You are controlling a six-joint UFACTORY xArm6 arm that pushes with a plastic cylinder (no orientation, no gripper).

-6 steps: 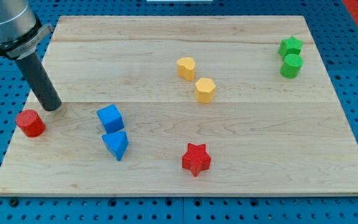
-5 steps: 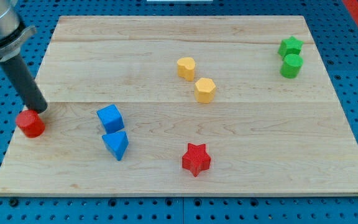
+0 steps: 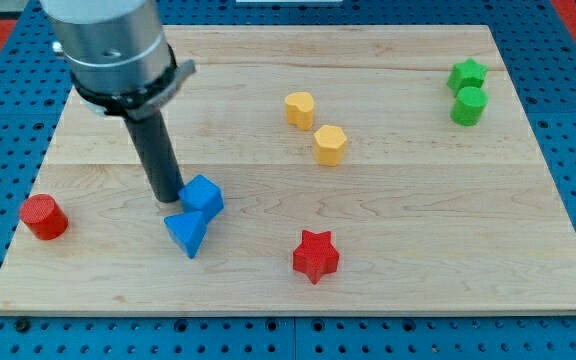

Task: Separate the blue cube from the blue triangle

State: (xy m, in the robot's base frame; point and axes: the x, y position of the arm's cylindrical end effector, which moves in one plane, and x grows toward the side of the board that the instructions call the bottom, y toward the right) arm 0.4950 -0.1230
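The blue cube [image 3: 203, 194] sits on the wooden board [image 3: 298, 280] left of centre, turned at an angle. The blue triangle [image 3: 187, 233] lies just below it, touching or nearly touching its lower left corner. My tip [image 3: 169, 197] rests on the board right against the cube's left side, just above the triangle. The dark rod rises from there toward the view's top left.
A red cylinder [image 3: 44, 217] stands near the board's left edge. A red star [image 3: 315, 255] lies at the bottom centre. A yellow heart [image 3: 299, 108] and a yellow hexagon [image 3: 330, 144] sit in the middle. A green star [image 3: 466, 74] and a green cylinder [image 3: 469, 105] are at the top right.
My tip has swung from beside the red cylinder rightward to the blue cube's left side. The cube has shifted right and rotated. The red cylinder has moved slightly down-left.
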